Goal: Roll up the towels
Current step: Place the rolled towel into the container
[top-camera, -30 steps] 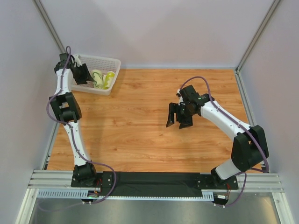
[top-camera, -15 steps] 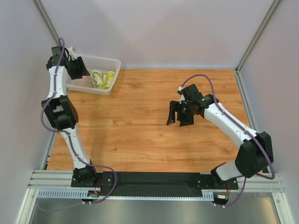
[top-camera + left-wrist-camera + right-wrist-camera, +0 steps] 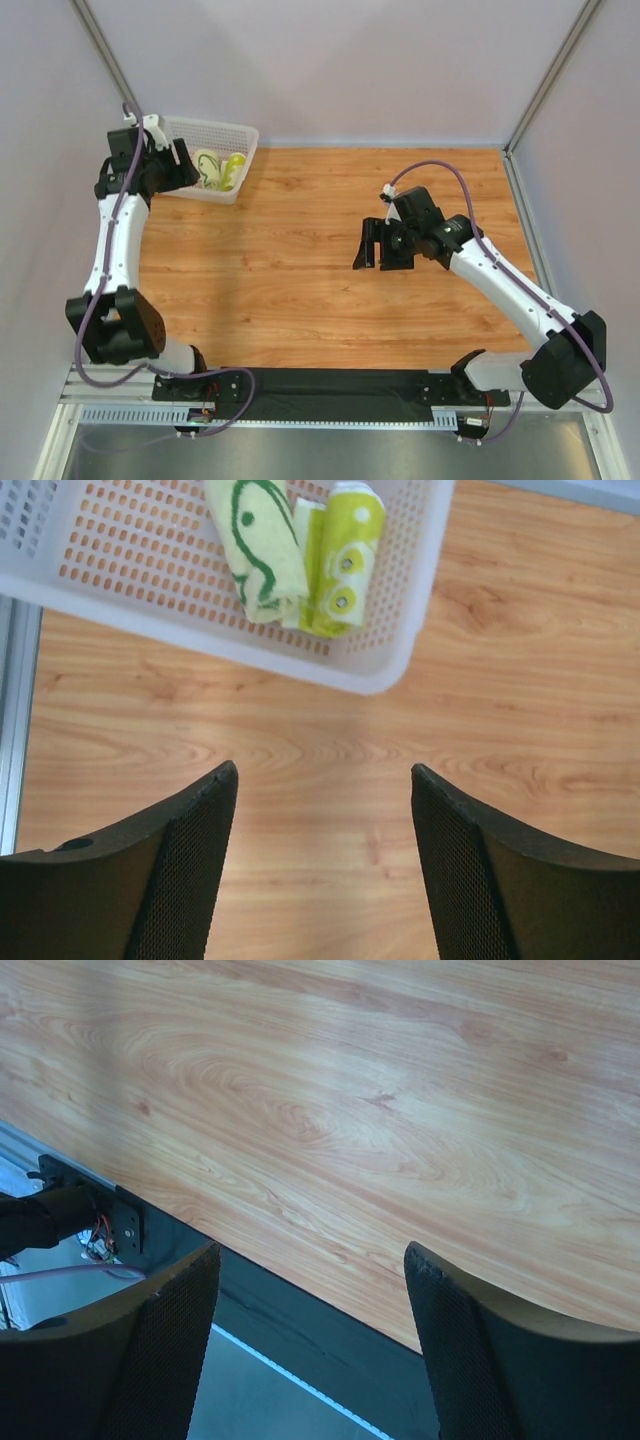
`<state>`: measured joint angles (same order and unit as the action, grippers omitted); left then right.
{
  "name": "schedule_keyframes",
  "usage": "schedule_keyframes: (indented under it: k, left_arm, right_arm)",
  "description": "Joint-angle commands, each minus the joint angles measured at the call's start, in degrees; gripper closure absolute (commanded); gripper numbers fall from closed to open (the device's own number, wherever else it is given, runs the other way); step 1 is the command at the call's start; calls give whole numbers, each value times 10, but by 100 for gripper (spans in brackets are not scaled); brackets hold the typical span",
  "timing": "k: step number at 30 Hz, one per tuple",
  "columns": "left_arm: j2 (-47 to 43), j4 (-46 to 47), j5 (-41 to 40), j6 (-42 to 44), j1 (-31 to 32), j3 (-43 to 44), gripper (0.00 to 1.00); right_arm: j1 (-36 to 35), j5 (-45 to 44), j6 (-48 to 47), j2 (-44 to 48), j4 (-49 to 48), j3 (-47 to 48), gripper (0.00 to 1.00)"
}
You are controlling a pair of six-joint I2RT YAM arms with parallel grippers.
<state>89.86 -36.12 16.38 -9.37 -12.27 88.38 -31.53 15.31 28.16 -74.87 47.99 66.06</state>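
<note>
Both tools are released: the left tool (image 3: 322, 780) has its two black fingers (image 3: 180, 880) well apart, and only bare wood shows between them. The right tool (image 3: 380, 254) is also spread wide and grasps nothing.

The towels are both inside the basket (image 3: 226, 128), rolled and lying side by side, touching each other. One is the cream towel (image 3: 255, 550) with a green swirl pattern. The other is the yellow-green towel (image 3: 342, 560), which carries small pale rings. Between them I see a pale strip, but I cannot tell if it is a fold of one roll or another cloth. From above the two rolls (image 3: 220, 168) sit near the right wall of the basket.

The basket is white plastic mesh and stands in the far left corner of the surface (image 3: 300, 290), which is wood in a warm orange tone. The left tool (image 3: 168, 166) hangs at the left part of the basket in the overhead view. In its own wrist view the near rim of the basket lies just beyond the fingertips.

The right tool is well apart from the basket, above the middle right of the surface. Its wrist view shows wood grain and the dark strip (image 3: 300, 1310) along the near edge. Purple cables (image 3: 440, 168) run along both white arms.
</note>
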Motion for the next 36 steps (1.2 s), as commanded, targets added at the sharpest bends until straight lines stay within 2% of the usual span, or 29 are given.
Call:
schedule_keyframes:
  k: [1, 2, 4, 5, 10, 11, 13, 16, 18, 20, 25, 27, 30, 31, 33, 34, 36]
  left_arm:
    - [-116, 75, -86, 30, 39, -88, 23]
    - [-169, 103, -118, 36, 45, -114, 21]
    - [-226, 156, -127, 41, 52, -195, 16]
    - [-283, 176, -125, 45, 53, -252, 14]
    - [-459, 334, -102, 93, 56, -433, 14]
    - [-479, 350, -107, 113, 56, -483, 14]
    - [-523, 384, -135, 108, 56, -526, 12]
    - [-552, 384, -205, 55, 56, -591, 9]
    - [-556, 377, -247, -3, 55, -629, 8]
    - [-548, 399, -274, -34, 56, -670, 9]
    - [-503, 431, -339, -99, 56, -709, 10]
    - [-466, 482, -346, -104, 56, -731, 11]
    - [-402, 545, -322, -93, 56, -740, 13]
    - [-380, 568, -313, -92, 56, -740, 13]
    - [-318, 636, -304, -94, 56, -746, 15]
    - [-307, 631, -290, -90, 56, -730, 15]
    - [-270, 692, -255, -58, 65, -734, 17]
  right_arm:
    - [-12, -7, 11, 21, -33, -8, 25]
    - [-14, -9, 13, 25, -33, -8, 25]
    - [-20, -12, 14, 36, -37, -15, 25]
    - [-23, -14, 15, 41, -40, -19, 25]
    - [-34, -18, 19, 65, -45, -37, 24]
    - [-38, -22, 22, 69, -48, -38, 24]
    - [-44, -35, 27, 85, -54, -44, 25]
    - [-52, -38, 36, 119, -80, -67, 27]
    - [-56, -40, 50, 140, -110, -81, 27]
    - [-63, -61, 58, 182, -148, -129, 0]
    - [-73, -116, 41, 283, -213, -186, 0]
    - [-73, -141, 22, 329, -235, -218, 0]
    - [-72, -152, -14, 385, -282, -257, 0]
    - [-73, -187, -18, 394, -291, -263, 0]
    - [-72, -223, -15, 404, -283, -271, 0]
    - [-73, -238, -30, 408, -284, -273, 0]
    - [-72, -237, -29, 409, -288, -271, 0]
